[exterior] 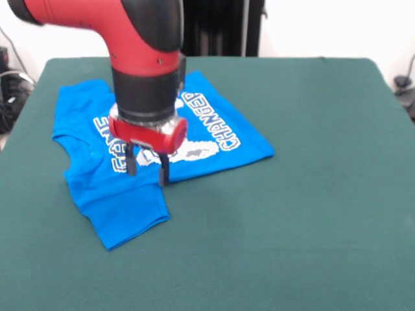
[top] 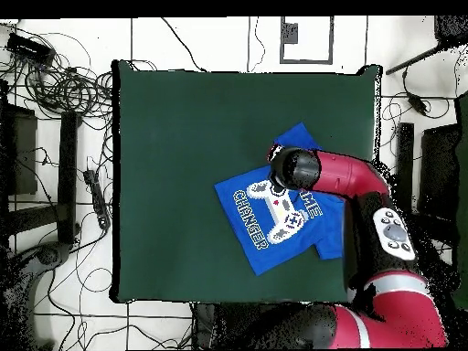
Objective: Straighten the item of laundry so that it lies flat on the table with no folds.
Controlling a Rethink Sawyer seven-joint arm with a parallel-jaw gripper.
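Observation:
The item of laundry [exterior: 87,120], a bright blue T-shirt with white "GAME CHANGER" lettering, lies on the left part of the green table [exterior: 298,220]. Its print faces up. One sleeve [exterior: 123,214] points toward the near edge, and creases run by the collar. My gripper [exterior: 148,167] hangs over the shirt's near side, open, with both fingertips [exterior: 164,173] at or just above the cloth and nothing between them. In the overhead view the shirt [top: 265,233] lies diagonally on the table [top: 183,128], and the arm's wrist [top: 292,169] covers its upper corner, hiding the fingers.
Cables [top: 55,73] and black stands [top: 69,174] lie on the floor around the table. A dark post [exterior: 224,26] rises behind the far edge. Green tabletop stretches right of the shirt in the front view.

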